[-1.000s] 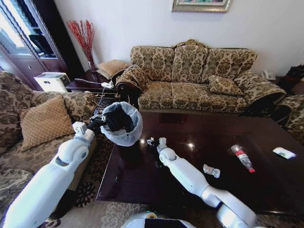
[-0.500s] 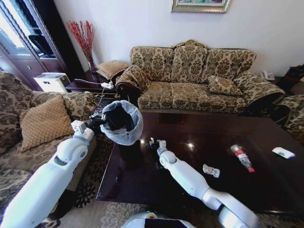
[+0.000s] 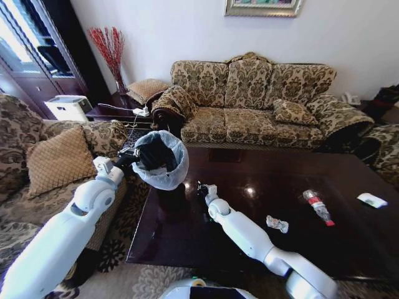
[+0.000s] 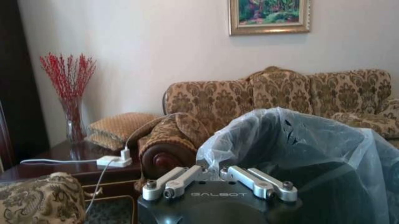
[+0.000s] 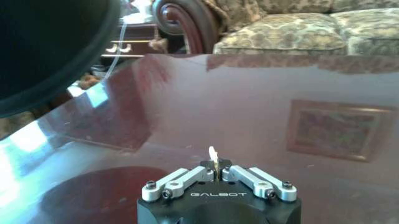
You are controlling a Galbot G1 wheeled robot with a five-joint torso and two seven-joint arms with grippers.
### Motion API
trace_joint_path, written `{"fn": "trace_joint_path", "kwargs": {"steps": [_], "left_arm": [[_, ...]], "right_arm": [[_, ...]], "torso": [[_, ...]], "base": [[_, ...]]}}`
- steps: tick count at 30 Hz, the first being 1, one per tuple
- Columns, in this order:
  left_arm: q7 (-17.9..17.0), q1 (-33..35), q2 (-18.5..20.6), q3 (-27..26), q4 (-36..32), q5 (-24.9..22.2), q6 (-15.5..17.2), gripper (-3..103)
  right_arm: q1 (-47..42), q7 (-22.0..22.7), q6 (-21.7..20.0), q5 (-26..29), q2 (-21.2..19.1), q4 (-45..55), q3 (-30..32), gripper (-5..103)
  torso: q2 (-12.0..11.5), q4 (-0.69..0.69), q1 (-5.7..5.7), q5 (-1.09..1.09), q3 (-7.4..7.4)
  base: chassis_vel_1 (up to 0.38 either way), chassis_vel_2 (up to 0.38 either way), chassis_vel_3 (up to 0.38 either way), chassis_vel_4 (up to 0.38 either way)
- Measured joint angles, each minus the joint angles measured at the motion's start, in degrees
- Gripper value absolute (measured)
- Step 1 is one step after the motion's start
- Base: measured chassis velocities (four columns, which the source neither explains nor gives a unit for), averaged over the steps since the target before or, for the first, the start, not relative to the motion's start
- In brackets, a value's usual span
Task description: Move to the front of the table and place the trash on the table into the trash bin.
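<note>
**A:** Where's the trash?

**B:** Spread over the right half of the bench [image 3: 187,243]. A small clear bottle [image 3: 317,207] with a red label lies at about three o'clock from the bench's middle, a crumpled shiny wrapper [image 3: 277,223] sits nearer the front edge at roughly five o'clock, and a white scrap [image 3: 372,200] lies far out by the right end. All three are well apart from one another.

**A:** And the trash bin?

**B:** The trash bin [image 3: 163,163] is at the bench's far-left corner, about ten o'clock — black, with a pale plastic bag ruffled over its rim. The left hand [image 3: 133,157] has closed on that rim; in the left wrist view the left hand [image 4: 219,179] presses right against the bag.

**A:** The right hand?

**B:** The right hand [image 3: 201,187] is just beside the bin, low over the glossy top. In the right wrist view its fingers are pinched together on a thin pale sliver of scrap [image 5: 212,156] poking up between the tips, with the bin's dark wall close by.

**A:** Around that?

**B:** A patterned sofa [image 3: 255,99] stands beyond the bench at twelve o'clock.
</note>
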Motion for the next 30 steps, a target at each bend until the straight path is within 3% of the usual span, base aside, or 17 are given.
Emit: {"fn": "trace_joint_path", "kwargs": {"steps": [2,5,8,10,30], "left_arm": [[0.0,0.0,0.0,0.0,0.0,0.0,0.0,4],[0.0,0.6,0.0,0.0,-0.5,-0.3,0.1,4],[-0.1,0.7,-0.4,0.3,-1.0,-0.5,0.5,4],[0.0,0.7,-0.5,0.6,-1.1,-0.6,0.6,4],[0.0,0.8,-0.6,0.8,-1.1,-0.5,0.8,4]], "right_arm": [[-0.5,0.0,0.1,-1.3,-0.1,1.6,1.9,0],[-2.0,0.0,0.4,-2.8,-3.4,8.8,6.5,0],[-1.2,1.3,-1.2,1.2,-9.0,19.3,10.3,0],[-0.1,1.6,-1.5,3.0,-10.4,22.4,11.4,0],[0.3,1.8,-1.8,4.0,-10.8,23.1,11.3,0]], "torso": [[0.0,-0.01,0.02,-0.01,0.00],[0.0,-0.02,0.02,0.00,0.01],[0.0,-0.04,0.00,-0.01,-0.02],[0.0,-0.05,0.00,-0.05,-0.03],[0.0,-0.03,0.00,-0.02,-0.02]], "base": [[0.000,0.000,0.000,0.000],[0.000,0.000,0.000,0.000],[0.000,0.000,0.000,0.000],[0.000,0.000,0.000,0.000],[0.000,0.000,0.000,0.000]]}}
